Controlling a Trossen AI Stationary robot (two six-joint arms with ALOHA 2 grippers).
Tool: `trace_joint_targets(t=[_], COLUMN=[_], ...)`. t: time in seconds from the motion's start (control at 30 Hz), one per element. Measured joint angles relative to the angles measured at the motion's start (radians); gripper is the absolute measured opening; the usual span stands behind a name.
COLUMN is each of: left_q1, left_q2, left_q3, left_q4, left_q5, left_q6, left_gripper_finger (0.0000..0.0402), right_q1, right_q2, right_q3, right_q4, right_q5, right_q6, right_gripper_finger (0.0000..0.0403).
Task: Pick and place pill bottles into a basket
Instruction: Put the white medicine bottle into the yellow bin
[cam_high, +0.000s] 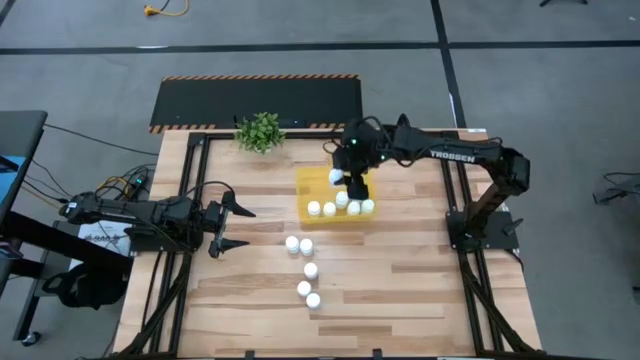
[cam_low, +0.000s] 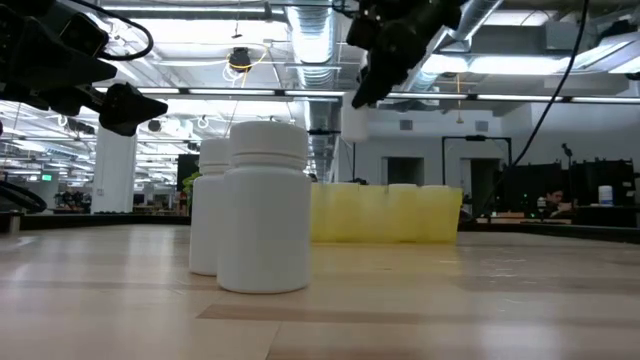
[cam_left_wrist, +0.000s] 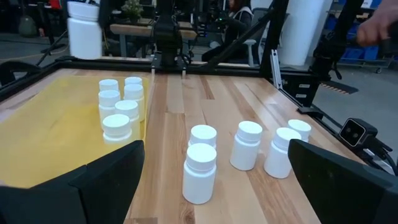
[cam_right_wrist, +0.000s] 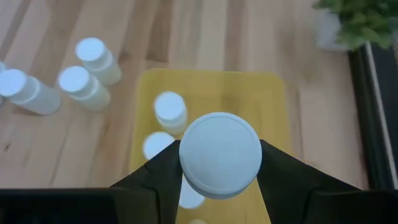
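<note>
My right end effector (cam_right_wrist: 219, 163) pinches a pill bottle (cam_right_wrist: 220, 154) above the basket (cam_high: 312, 185), which sits near the surface's far edge. Released here, it could strike the bottles already inside (cam_high: 340, 205) and topple. My left end effector (cam_high: 232, 226) waits spread near the left edge.

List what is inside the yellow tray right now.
The yellow tray holds six standing pill bottles. The right gripper, holding another bottle above it, hides part of the floor in the overhead views.

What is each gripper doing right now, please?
Left gripper: open, empty, beside the basket.
Right gripper: shut on a pill bottle, above the basket.
</note>
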Motion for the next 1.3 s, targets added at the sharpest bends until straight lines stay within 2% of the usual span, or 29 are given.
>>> trace_joint_targets(t=[0.33,0.77,1.3], left_q1=[0.000,0.000,0.000], left_q2=[0.000,0.000,0.000], left_q3=[0.000,0.000,0.000], left_q4=[0.000,0.000,0.000], left_q5=[0.000,0.000,0.000], left_q6=[0.003,0.001,0.000], left_gripper_finger=[0.0386,0.0386,0.0386], right_q1=[-0.096,-0.165,-0.180], right_q2=[0.000,-0.001,0.150], right_q3=[-0.089,-0.226,-0.241], right_q4=[0.032,0.165,0.224], right_q5=[-0.002,-0.019,-0.049], right_q6=[-0.007,0.025,0.046], right_gripper_finger=[0.0170,0.0170,0.0169])
